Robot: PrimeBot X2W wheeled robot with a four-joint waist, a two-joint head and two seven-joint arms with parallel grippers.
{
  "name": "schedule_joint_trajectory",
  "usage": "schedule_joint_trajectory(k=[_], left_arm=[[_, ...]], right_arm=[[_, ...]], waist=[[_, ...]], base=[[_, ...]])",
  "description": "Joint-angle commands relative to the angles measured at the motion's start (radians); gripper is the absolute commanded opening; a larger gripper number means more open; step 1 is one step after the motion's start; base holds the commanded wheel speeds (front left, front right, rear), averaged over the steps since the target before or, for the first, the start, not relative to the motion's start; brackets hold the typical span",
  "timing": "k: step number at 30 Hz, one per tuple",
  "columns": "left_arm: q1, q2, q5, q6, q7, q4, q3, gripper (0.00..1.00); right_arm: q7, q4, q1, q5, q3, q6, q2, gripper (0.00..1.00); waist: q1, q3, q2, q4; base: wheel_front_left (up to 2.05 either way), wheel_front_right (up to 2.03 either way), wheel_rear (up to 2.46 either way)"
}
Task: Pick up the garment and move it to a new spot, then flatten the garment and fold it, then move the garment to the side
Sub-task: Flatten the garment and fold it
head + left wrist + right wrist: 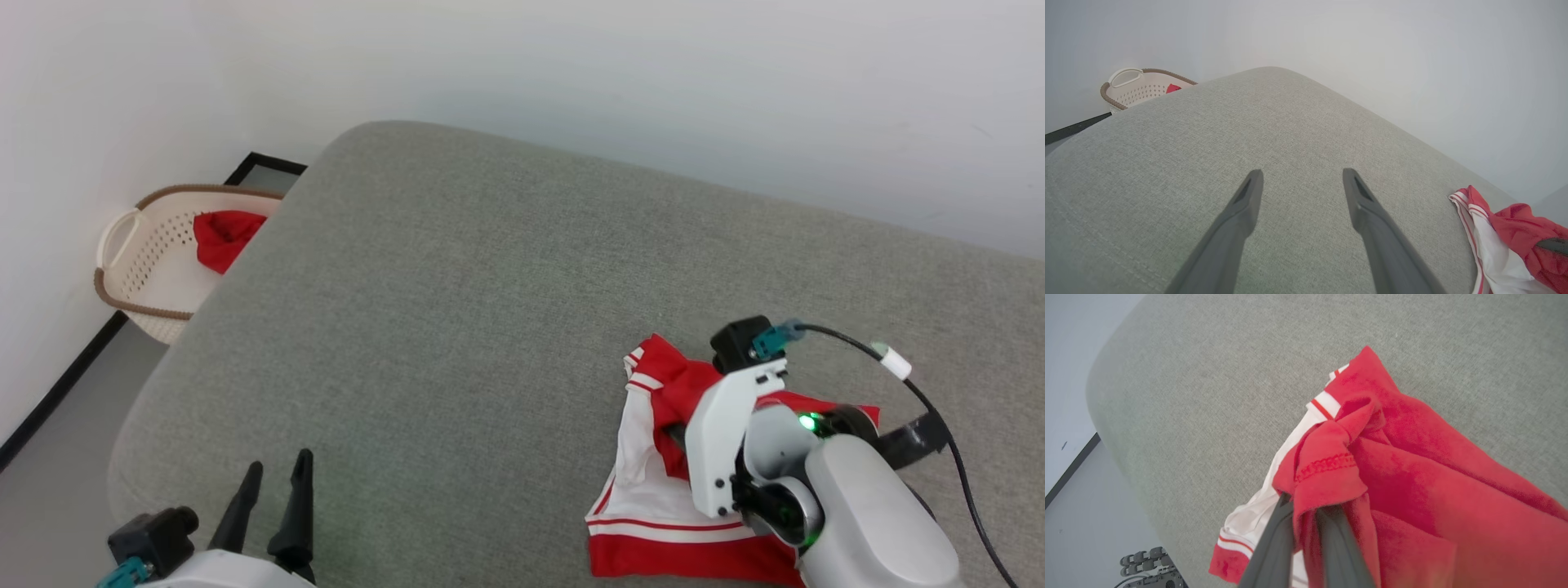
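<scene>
Garment (1412, 477): mostly flat and partly folded on the right, near part of the grey padded surface (490, 269), close to its front edge. Red body bunched on top, white sleeve and striped trim spilling out to the left.

Right claw (1306, 506): clenched on a red fold beside a line of stitching, with cloth pinched between the two fingers and draped over them. Gripping near a seam likely gives it a firm hold, and the rest should stay put as this part is folded over. My guess is that folding is under way, as most of the garment lies spread on the surface.

Left claw (279, 461): released, fingers spread wide, holding nothing. It hovers over bare fabric on the left, well apart from the garment, probably waiting to take a second edge.

Basket (139, 253): on the floor past the far left corner, with a small red cloth (224, 237) inside. Not involved.
</scene>
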Motion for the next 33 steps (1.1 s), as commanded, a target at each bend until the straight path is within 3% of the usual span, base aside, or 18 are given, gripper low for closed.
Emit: schedule_joint_trajectory(k=[1,2,3,10,15,23,33], left_arm=[[-0.010,-0.004,-0.002,0.000,-0.005,0.001,-0.002,1.00],[-0.009,-0.003,-0.001,0.000,-0.005,0.003,-0.001,1.00],[-0.006,-0.002,-0.001,0.000,-0.005,0.004,0.000,1.00],[0.020,0.015,0.009,0.000,-0.005,0.000,0.013,1.00],[0.041,0.030,0.023,0.000,-0.005,-0.011,0.027,1.00],[0.076,0.038,0.060,0.004,-0.004,-0.046,0.051,1.00],[0.090,0.031,0.123,0.006,-0.004,-0.089,0.072,1.00]], right_arm=[[-0.020,0.019,-0.025,0.004,0.015,-0.001,0.004,0.67],[-0.025,0.030,-0.032,0.018,0.027,-0.001,0.007,0.95],[-0.027,0.038,-0.038,0.035,0.038,-0.001,0.007,1.00],[-0.024,0.010,-0.071,0.118,0.107,-0.001,0.008,1.00],[-0.039,-0.077,-0.064,0.172,0.125,-0.001,-0.002,1.00],[-0.135,-0.247,-0.001,0.192,0.094,-0.001,-0.128,1.00],[-0.423,-0.335,0.112,0.144,0.061,-0.001,-0.311,1.00]], waist=[[0.0000,-0.001,0.0000,0.002],[0.0000,-0.004,0.0000,0.000],[0.0000,-0.009,0.0000,-0.004],[0.0000,-0.039,0.0000,-0.043],[0.0000,-0.066,0.0000,-0.093],[0.0000,-0.087,0.0000,-0.185],[0.0000,-0.082,0.0000,-0.287]], base=[[0.00,0.00,0.00],[0.00,0.00,0.00],[0.00,0.00,0.00],[0.00,0.00,0.00],[0.00,0.00,0.00],[0.00,0.00,0.00],[0.00,0.00,0.00]])
